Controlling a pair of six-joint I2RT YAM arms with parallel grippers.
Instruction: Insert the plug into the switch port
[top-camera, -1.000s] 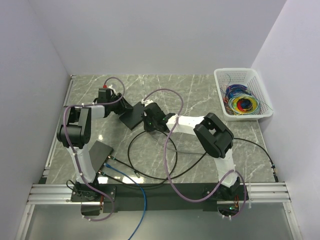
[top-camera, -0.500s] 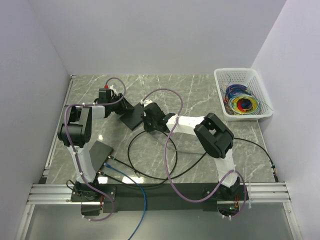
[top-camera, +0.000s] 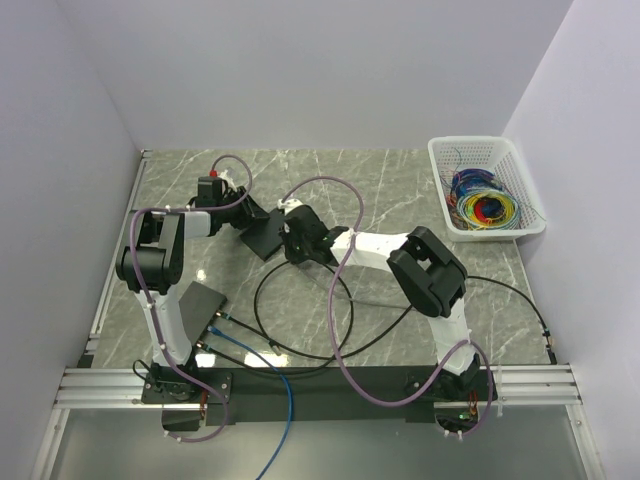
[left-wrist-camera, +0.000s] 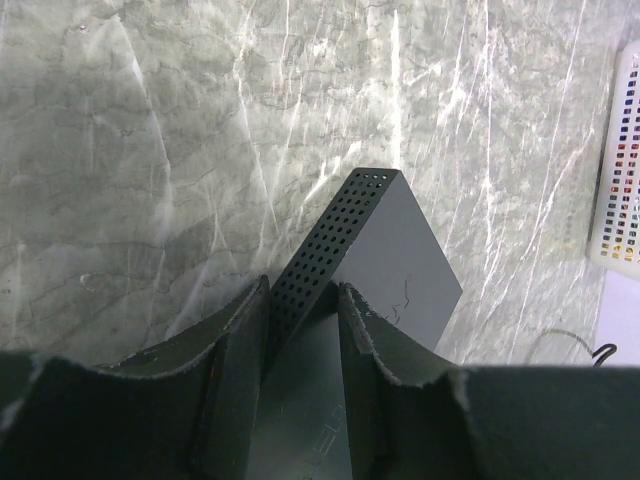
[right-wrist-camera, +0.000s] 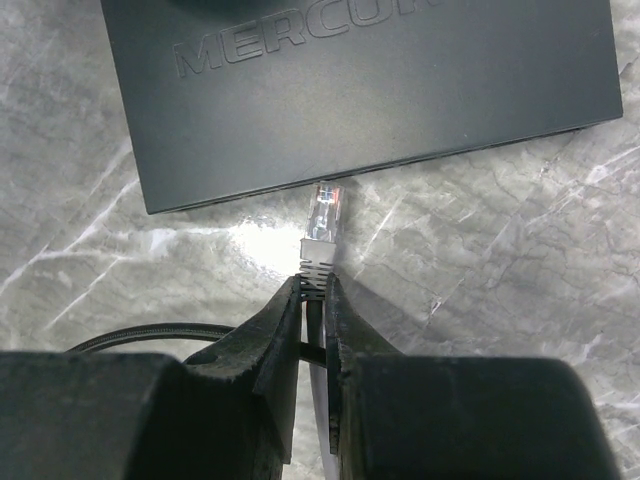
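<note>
The black network switch (top-camera: 262, 232) lies flat at the table's middle left. My left gripper (left-wrist-camera: 303, 300) is shut on the switch (left-wrist-camera: 385, 240) at its corner, one finger on the perforated side. My right gripper (right-wrist-camera: 313, 292) is shut on the grey boot of a clear-tipped plug (right-wrist-camera: 325, 218). The plug's tip touches the lower front edge of the switch (right-wrist-camera: 350, 80), which bears raised lettering. The ports themselves are hidden under that edge. In the top view my right gripper (top-camera: 293, 240) is against the switch's right side, and my left gripper (top-camera: 238, 212) is at its far-left corner.
A black cable loops (top-camera: 300, 320) on the table in front of the arms, with a blue cable (top-camera: 262, 360) near the left base. A second dark box (top-camera: 195, 300) lies by the left arm. A white basket (top-camera: 480, 150) of coloured wires stands at the back right.
My right gripper has barely moved, holding the plug at the switch's right edge. My left gripper has stayed shut on the switch.
</note>
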